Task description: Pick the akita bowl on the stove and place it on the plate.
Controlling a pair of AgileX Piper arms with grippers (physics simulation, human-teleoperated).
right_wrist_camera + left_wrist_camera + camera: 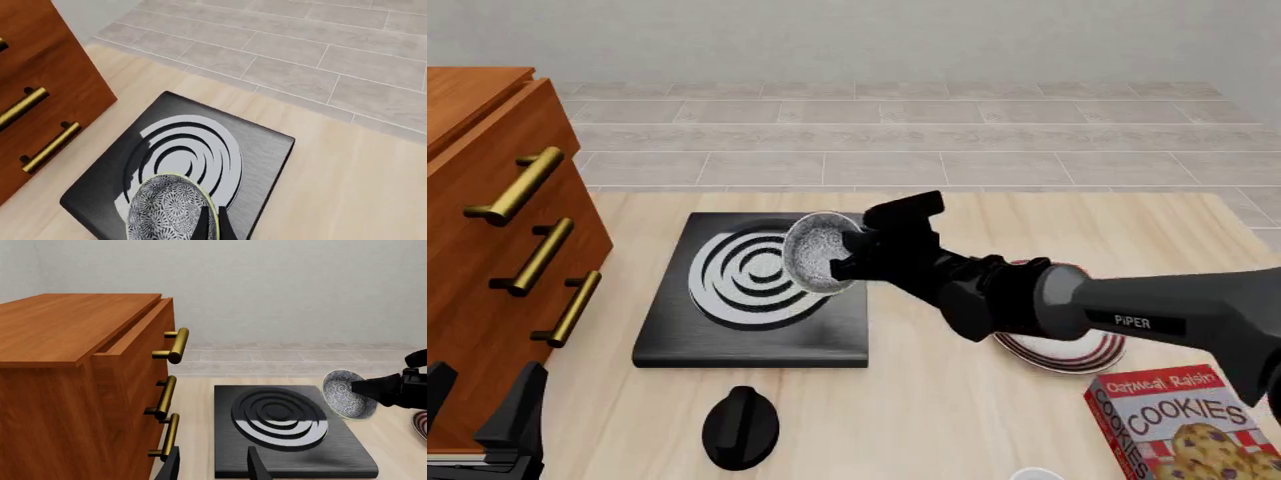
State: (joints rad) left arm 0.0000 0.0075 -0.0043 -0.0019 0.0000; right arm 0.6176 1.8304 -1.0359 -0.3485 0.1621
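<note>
The table [961, 400] has a light wooden top, and behind it there is a floor of grey tiles and a plain pale wall. The stove [754, 300] lies flat on the table and serves here as the landmark. Just beside the stove, on its left, stands a wooden cabinet [487, 220] with brass handles. In front of the stove, near its front edge, lies a black round knob [741, 428]. To the right of the stove is the plate [1068, 350], partly hidden under the arm, and further to the front right of the stove stands a box of cookies [1181, 425].

The right arm reaches from the right side across the plate toward the stove. The right gripper [851, 252] is clenched on the rim of the akita bowl [814, 252]. The bowl is lifted above the right part of the stove rings and is tilted strongly, so its speckled inside faces to the left. In the left wrist view the bowl [345, 394] hangs clear over the right edge of the stove [287, 435].

The left gripper [213, 467] is low at the front left corner, near the cabinet and well apart from the stove; its fingers stand apart with nothing between them.

Between the stove and the plate there is a strip of bare table. Behind the stove the table is also free up to its back edge.
</note>
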